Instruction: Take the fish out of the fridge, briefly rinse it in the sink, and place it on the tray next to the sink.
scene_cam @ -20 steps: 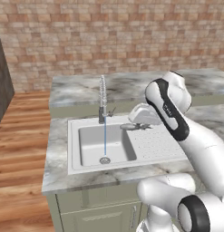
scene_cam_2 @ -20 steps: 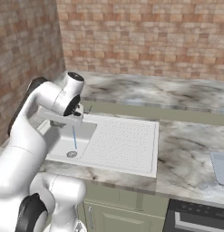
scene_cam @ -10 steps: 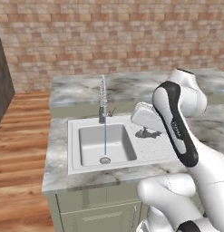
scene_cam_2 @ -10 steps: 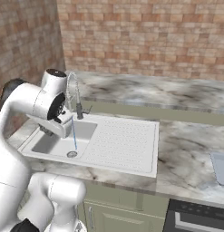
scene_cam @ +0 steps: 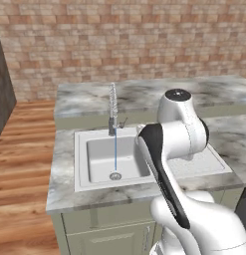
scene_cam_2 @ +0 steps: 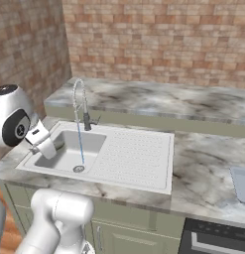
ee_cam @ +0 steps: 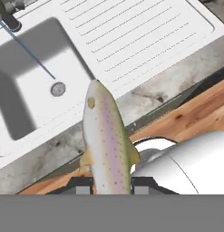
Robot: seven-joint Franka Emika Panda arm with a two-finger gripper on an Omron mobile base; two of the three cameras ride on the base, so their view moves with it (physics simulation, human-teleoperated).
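Tool [ee_cam: 107, 188]: clamped on fish [ee_cam: 105, 140] at tail end, head pointing 12 o'clock, held above table front edge [ee_cam: 145, 106], short of basin.
Sink [ee_cam: 38, 86]: beyond fish, tap stream [ee_cam: 34, 56] running to drain [ee_cam: 58, 89].
Step, judged: carry rinsed fish to tray. Next: carry fish right toward tray.
Tray [scene_cam_2: 241, 182]: far, 3 o'clock of sink.
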